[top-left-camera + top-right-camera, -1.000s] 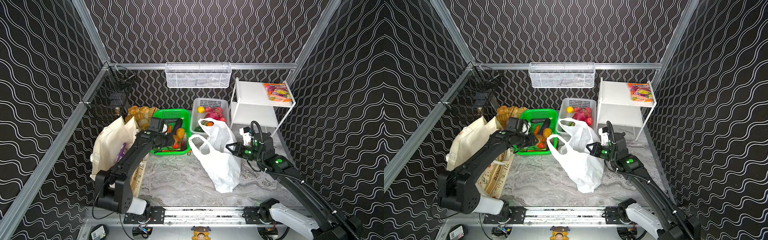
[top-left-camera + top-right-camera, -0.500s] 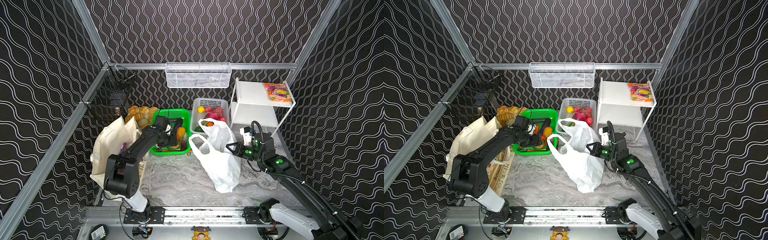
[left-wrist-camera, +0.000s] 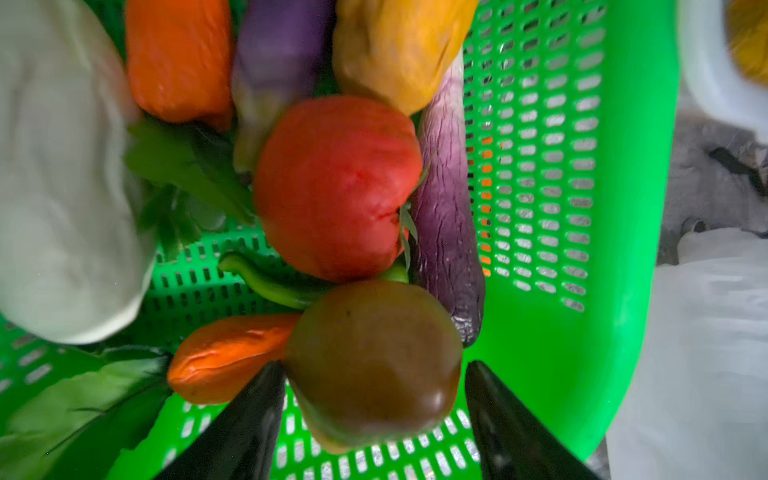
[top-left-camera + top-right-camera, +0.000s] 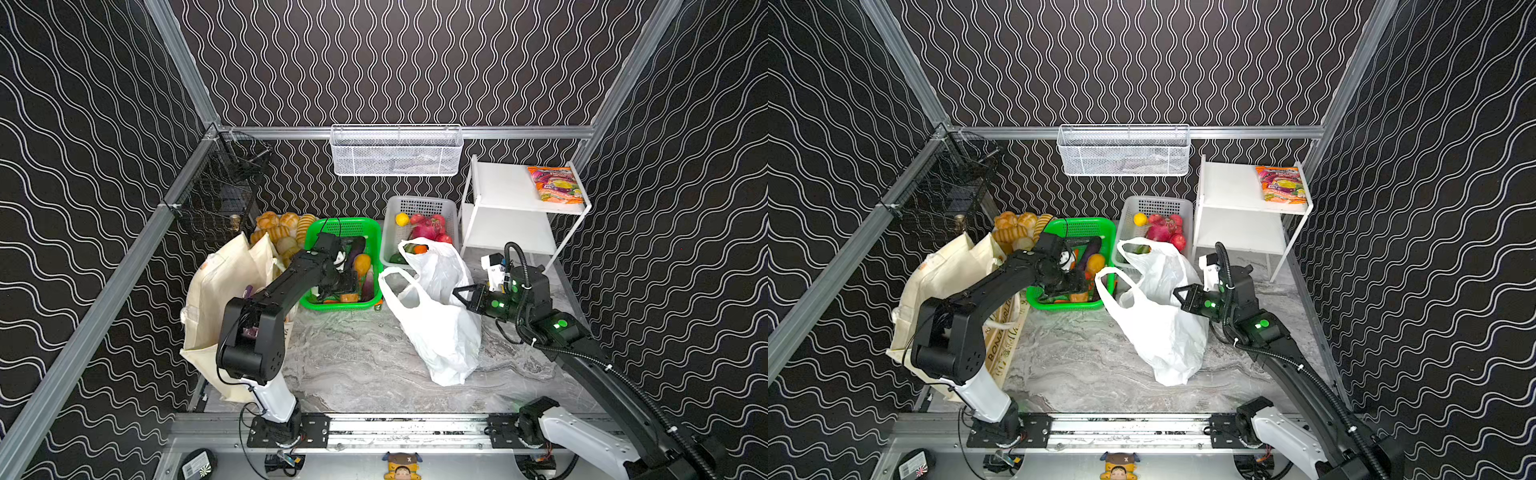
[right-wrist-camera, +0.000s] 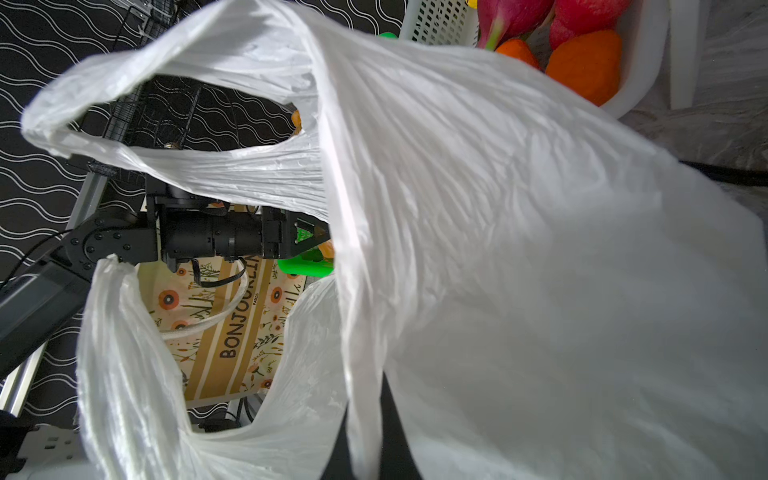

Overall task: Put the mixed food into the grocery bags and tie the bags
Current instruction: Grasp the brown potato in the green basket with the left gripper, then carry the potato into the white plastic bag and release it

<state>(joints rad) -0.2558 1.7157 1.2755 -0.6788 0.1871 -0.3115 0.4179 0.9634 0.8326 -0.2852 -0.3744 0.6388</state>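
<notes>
Now, left gripper (image 3: 374, 368) wide astride potato (image 3: 370, 332) beside basket (image 3: 623, 208) wall, right gripper (image 5: 365, 419) pinching bag (image 5: 540, 249) edge.

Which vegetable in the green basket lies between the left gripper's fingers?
The brown potato; the left gripper straddles it, while the red tomato lies farther off.

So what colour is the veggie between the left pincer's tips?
That veggie is dark brown, clearest in left wrist view.

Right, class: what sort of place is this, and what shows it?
Likely a robot test cell staged as a grocery corner: two arms on a rail, baskets of toy produce, and a tote and plastic bag.
</notes>
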